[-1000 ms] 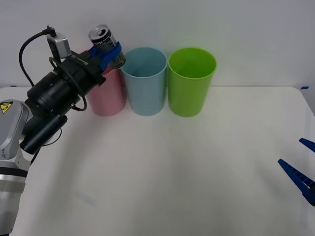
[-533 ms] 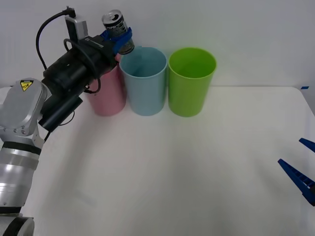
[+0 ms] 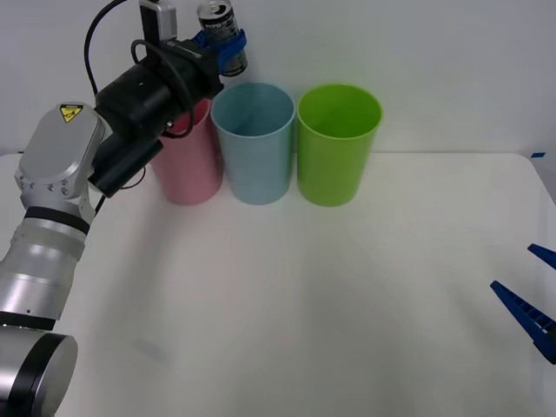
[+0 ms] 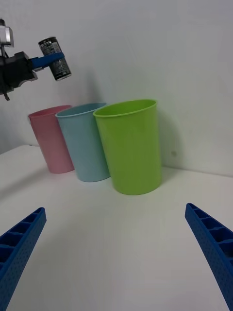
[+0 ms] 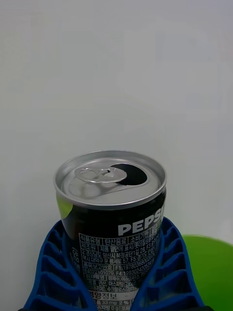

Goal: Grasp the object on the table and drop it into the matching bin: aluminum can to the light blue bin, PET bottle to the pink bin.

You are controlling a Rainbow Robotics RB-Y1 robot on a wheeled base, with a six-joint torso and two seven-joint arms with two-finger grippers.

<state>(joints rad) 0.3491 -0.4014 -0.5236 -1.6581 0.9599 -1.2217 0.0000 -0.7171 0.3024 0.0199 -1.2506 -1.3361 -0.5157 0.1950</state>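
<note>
Can (image 5: 111,204): brushed silver metal top, glossy black printed side. Left gripper (image 5: 109,272) fingers (image 5: 53,272): blue ribbed plastic, matt. Blue bin (image 3: 253,143), pink bin (image 3: 189,165), green cup (image 3: 337,144): smooth plastic, slight sheen. Table (image 3: 304,304): plain white, matt, smooth.

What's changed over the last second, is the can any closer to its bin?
The left gripper, still shut on the aluminum can, rose and swung right, from above the pink bin to near the light blue bin rim. Bins and right gripper unchanged.
</note>
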